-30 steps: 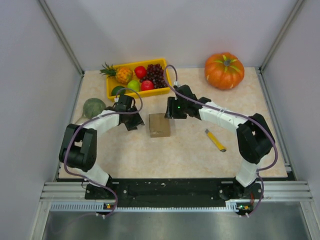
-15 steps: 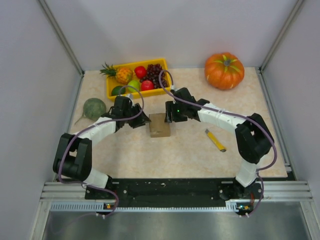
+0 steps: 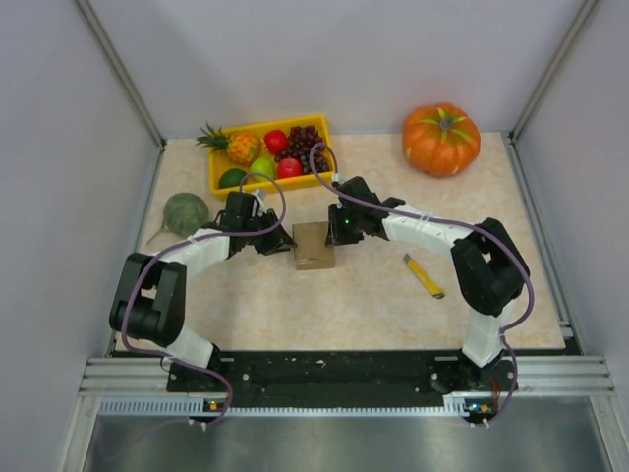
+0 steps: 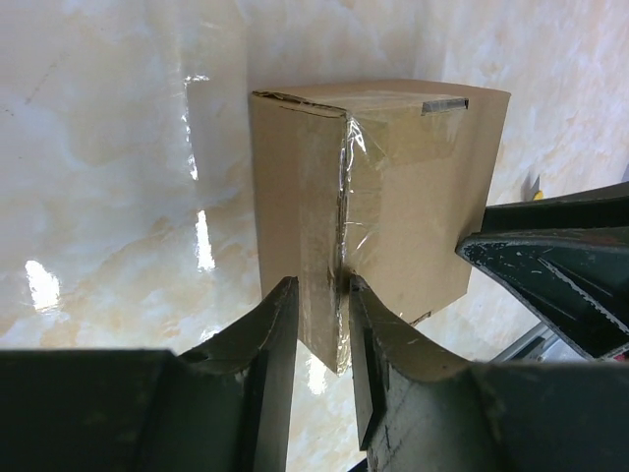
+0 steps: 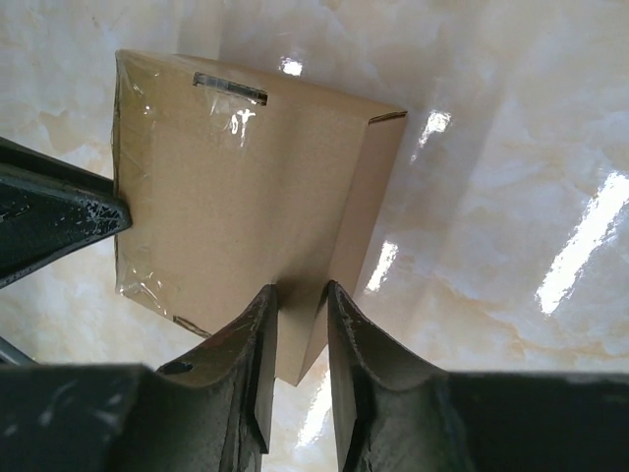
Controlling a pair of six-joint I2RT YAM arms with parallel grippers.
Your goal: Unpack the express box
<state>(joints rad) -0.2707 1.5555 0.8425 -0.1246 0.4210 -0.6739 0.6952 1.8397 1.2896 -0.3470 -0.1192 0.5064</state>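
The express box is a small brown cardboard box, taped shut, lying on the table's middle. My left gripper is at its left side. In the left wrist view the box has its taped corner edge running down between the nearly closed fingers of the left gripper. My right gripper is at the box's upper right side. In the right wrist view the right gripper has its fingertips narrowly apart astride the box's near edge. The opposite gripper's tip shows at each wrist view's border.
A yellow tray of fruit stands at the back left. An orange pumpkin sits at the back right. A green melon lies at the left. A yellow utility knife lies right of the box.
My left gripper has moved right until it reaches the box's left side. My right gripper has moved down slightly against the box. The box has not moved.
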